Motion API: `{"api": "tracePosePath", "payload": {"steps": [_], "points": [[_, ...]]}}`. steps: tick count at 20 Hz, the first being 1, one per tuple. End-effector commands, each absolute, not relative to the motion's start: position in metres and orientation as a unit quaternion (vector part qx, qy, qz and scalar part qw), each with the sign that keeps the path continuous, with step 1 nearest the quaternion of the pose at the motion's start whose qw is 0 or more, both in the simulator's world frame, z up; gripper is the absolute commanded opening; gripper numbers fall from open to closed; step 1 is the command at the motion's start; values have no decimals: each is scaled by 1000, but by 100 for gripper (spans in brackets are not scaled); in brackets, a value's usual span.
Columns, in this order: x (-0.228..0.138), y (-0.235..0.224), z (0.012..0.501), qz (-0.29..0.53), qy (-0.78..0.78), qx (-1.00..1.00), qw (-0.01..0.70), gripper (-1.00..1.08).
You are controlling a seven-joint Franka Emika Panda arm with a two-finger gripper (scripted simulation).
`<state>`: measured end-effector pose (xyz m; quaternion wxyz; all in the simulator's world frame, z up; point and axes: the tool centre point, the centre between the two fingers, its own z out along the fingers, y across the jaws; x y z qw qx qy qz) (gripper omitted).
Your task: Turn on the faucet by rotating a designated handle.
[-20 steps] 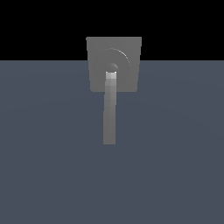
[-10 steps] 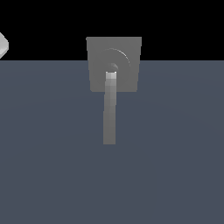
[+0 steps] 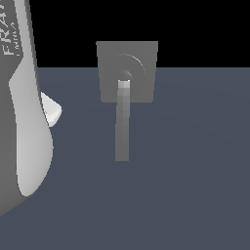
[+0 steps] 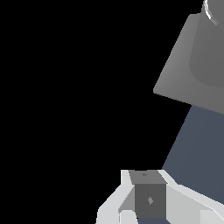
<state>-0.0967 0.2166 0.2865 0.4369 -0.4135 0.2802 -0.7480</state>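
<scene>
Exterior view: the faucet (image 3: 127, 71), a matte grey block, is standing upper centre of the frame, its top edge poking up into the black background. A round raised disc (image 3: 128, 72) is sitting on its face. The handle (image 3: 122, 122) is hanging straight down from the disc's centre, lighter at the hub end, reaching well past the block's lower edge and ending around mid-frame over the blue-grey floor (image 3: 185, 171). The arm (image 3: 24, 107) is filling the left edge of the frame, top to lower left (big glossy white shell w/ dark sides, part of some lettering showing at the top). A small white rounded part is sticking out from it toward the faucet, approx. level w/ the block's lower edge. Arm and handle are well apart, nothing touching. Gripper is only partly showing in this view.

Wrist view: mostly black. The faucet (image 4: 197, 65) is sitting in the upper right corner of the frame, seen at a slant, w/ a curved edge of the disc (image 4: 212, 48) cut off by the frame. Below it a wedge of floor (image 4: 197, 144) is running down the right side. The gripper (image 4: 148, 199) is showing at bottom centre: white housing w/ a grey block-like part in the middle. Fingertips are cut off by the frame edge, so can't tell whether the fingers are apart or together. Nothing is visibly held. Handle isn't showing here.
</scene>
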Motion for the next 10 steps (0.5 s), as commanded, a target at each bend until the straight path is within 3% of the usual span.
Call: {"api": "tracePosePath", "payload": {"steps": [1,10], "points": [[-94,202,250,-762,244,-472,371,-100],[-100,127,139,-753,121,-632,137,-100]]}}
